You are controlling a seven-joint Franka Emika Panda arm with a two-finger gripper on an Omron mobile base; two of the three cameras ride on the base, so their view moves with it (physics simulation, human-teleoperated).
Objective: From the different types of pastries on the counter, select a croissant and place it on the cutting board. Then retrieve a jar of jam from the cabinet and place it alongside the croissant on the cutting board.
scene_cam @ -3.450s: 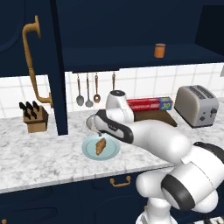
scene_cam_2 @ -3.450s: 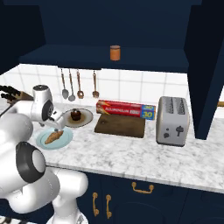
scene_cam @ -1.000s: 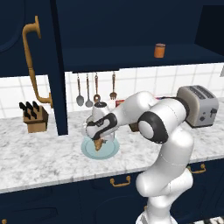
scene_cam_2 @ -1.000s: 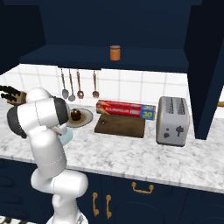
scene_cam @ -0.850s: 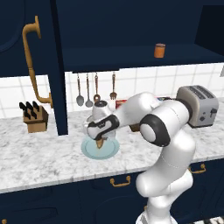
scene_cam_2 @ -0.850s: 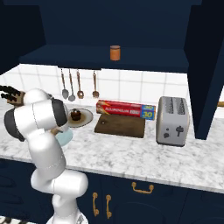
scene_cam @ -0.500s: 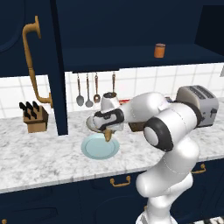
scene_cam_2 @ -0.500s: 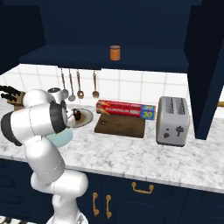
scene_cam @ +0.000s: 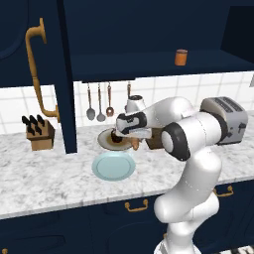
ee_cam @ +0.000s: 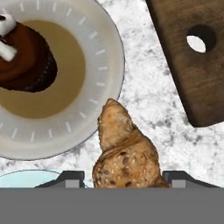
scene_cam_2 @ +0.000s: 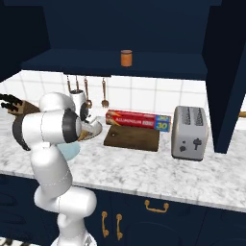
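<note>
The jaws are clamped on the small golden-brown croissant [ee_cam: 126,153], holding it in the air over the white-grey marbled table [scene_cam: 44,173], between the grey-rimmed plate [ee_cam: 107,52] carrying the dark chocolate cupcake [ee_cam: 26,63] and the flat dark-brown wooden cutting board [ee_cam: 192,57]. Below, a pale blue plate [scene_cam: 113,165] lies bare. Behind the board sits a long red foil box [scene_cam_2: 138,119], with a silver toaster [scene_cam_2: 190,132] beside it. Up on the navy cabinet shelf [scene_cam_2: 158,68] stands a small orange-brown jar [scene_cam_2: 126,58].
</note>
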